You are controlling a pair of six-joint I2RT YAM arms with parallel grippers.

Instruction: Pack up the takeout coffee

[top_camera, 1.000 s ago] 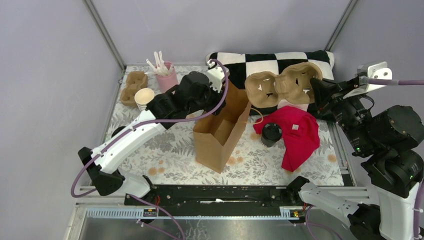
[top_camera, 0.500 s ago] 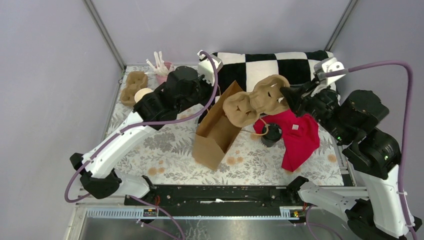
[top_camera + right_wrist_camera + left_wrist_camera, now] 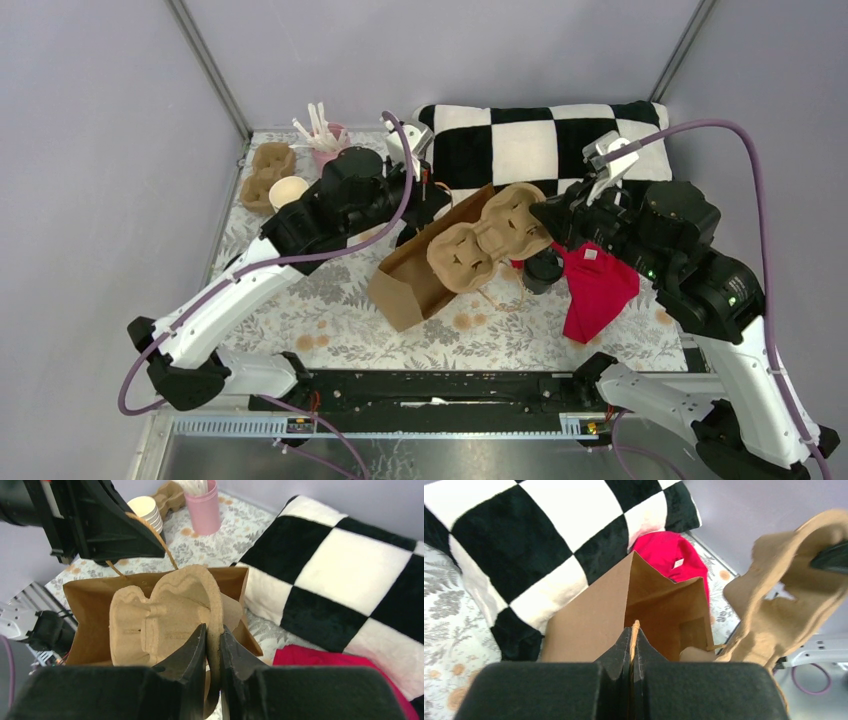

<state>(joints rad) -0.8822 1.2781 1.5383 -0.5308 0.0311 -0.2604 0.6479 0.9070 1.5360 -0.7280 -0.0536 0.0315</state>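
Takeout coffee (image 3: 541, 268), small black lidded cup, upright, touching red cloth (image 3: 598, 283)

Checkered pillow (image 3: 520, 140), red cloth (image 3: 600, 285)

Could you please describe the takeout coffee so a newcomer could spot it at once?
Start from the black-and-white checked pillow at the back. In front of it, between the tilted brown paper bag and the red cloth, stands the takeout coffee. It is the only black cup with a lid; the other cups, far left, are lidless and pale.
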